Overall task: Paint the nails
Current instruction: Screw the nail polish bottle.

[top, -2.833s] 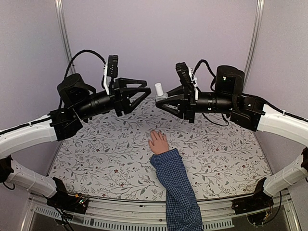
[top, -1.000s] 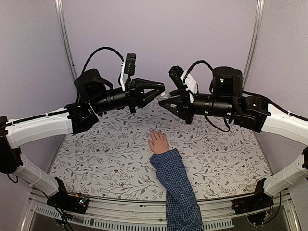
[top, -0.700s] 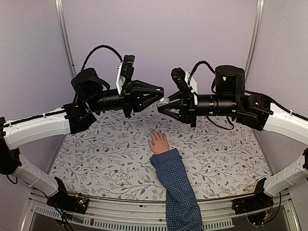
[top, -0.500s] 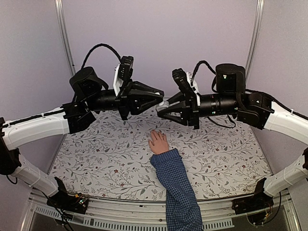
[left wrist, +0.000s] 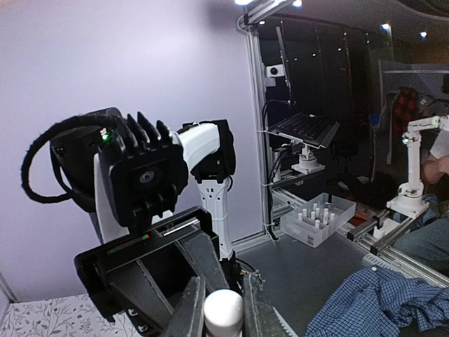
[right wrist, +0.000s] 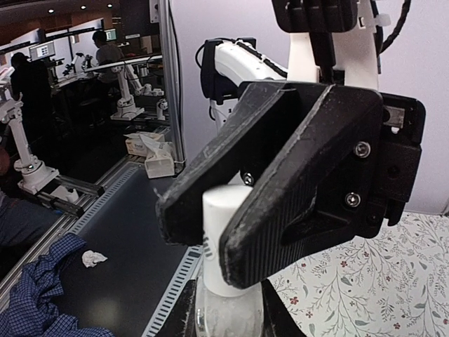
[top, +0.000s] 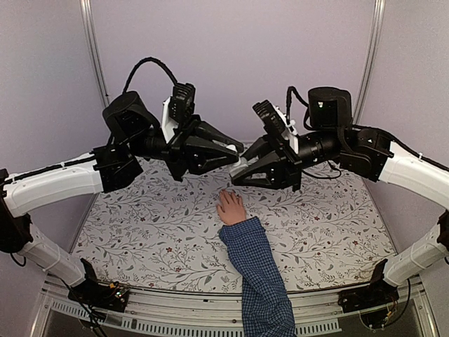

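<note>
Two grippers meet on one polish bottle (right wrist: pixel 226 317), held in the air just to 12 o'clock of the hand (top: pixel 231 208). Your right gripper (top: pixel 236 178) is clamped on its clear body, and your left gripper (top: pixel 237 156) is clamped on the white cap (right wrist: pixel 223 232). You look to be at the uncapping step, so next twist the cap and draw it straight off. The nails (top: pixel 226 194) rest on the floral table (top: pixel 140 225), fingers toward 12 o'clock, too small to show colour. You have room at 9 and 3 o'clock of the hand; the checked sleeve (top: pixel 261 274) crosses the near edge at 5.

White arms (top: pixel 52 186), black pincers (top: pixel 237 152) (top: pixel 236 178), looped cables (top: pixel 151 65)
</note>
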Controlling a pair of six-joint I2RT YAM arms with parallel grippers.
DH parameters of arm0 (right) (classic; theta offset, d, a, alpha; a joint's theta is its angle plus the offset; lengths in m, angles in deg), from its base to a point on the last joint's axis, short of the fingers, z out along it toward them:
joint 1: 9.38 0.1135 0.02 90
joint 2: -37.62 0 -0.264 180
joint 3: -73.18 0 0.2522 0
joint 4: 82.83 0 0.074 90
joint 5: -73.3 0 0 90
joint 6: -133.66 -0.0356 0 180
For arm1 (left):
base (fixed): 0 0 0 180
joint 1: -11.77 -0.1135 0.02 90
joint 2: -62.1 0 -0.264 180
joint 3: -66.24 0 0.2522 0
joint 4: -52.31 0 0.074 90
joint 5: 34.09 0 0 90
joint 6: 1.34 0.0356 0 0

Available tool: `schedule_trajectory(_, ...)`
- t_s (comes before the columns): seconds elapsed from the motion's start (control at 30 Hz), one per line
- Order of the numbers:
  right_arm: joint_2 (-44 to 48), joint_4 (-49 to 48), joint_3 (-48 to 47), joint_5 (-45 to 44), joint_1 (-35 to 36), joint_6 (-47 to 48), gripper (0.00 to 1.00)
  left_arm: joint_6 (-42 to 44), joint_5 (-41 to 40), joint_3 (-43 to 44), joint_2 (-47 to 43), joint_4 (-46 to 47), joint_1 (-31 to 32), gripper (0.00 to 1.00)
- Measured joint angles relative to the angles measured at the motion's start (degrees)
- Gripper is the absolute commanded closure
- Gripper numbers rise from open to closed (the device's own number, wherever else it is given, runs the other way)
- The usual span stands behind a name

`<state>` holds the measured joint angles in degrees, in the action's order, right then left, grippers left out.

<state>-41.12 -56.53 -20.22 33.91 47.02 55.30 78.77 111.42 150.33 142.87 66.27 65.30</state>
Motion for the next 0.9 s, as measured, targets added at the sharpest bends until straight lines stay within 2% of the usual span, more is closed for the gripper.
schedule_trajectory(0.3, -2.1, -0.1, -0.7, 8.2, -1.3, -0.3, 1.0, 1.7, 2.1, 1.0, 0.5, -2.8, 0.5, 1.0)
schedule_trajectory(0.37, -2.1, -0.2, -0.7, 8.3, -1.6, -0.3, 1.0, 1.9, 1.4, 1.0, 0.2, -3.4, 0.4, 0.85)
schedule_trajectory(0.53, -2.1, -3.1, 0.4, 6.3, -1.7, -0.9, 1.0, 2.1, -0.5, 0.7, -1.7, -7.0, -0.9, 0.58)
schedule_trajectory(0.67, -0.6, -6.7, 3.1, -0.2, -1.7, -1.3, 1.0, 2.0, -5.2, -1.5, -5.3, -10.8, -3.7, 0.47)
schedule_trajectory(0.9, 1.3, -9.4, 6.2, -21.8, -1.0, -2.4, 1.0, 1.0, -20.2, -4.3, -10.1, -12.2, -6.0, 0.44)
